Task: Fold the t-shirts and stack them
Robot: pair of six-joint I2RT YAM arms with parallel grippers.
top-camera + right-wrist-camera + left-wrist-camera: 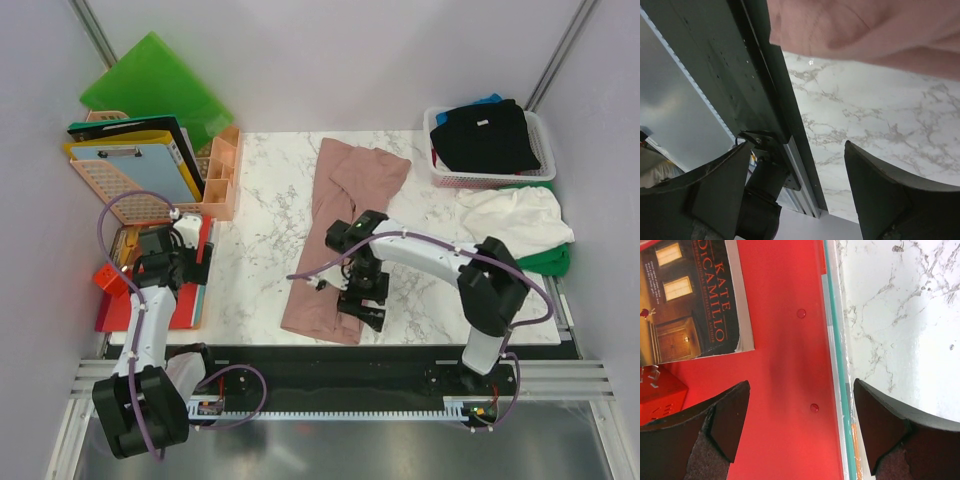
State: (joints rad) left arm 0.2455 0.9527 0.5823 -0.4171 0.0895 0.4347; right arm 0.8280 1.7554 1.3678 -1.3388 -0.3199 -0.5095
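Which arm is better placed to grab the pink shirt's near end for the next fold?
Probably right: the right gripper, open, is at the near edge of the pink shirt; the left gripper is off over a red folder.

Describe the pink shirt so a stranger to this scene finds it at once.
On the white marble tabletop, look at the middle, by the right gripper. A dusty pink t-shirt lies there folded into a long strip. The black shirt, white shirt and green shirt are heaped at the right edge instead.
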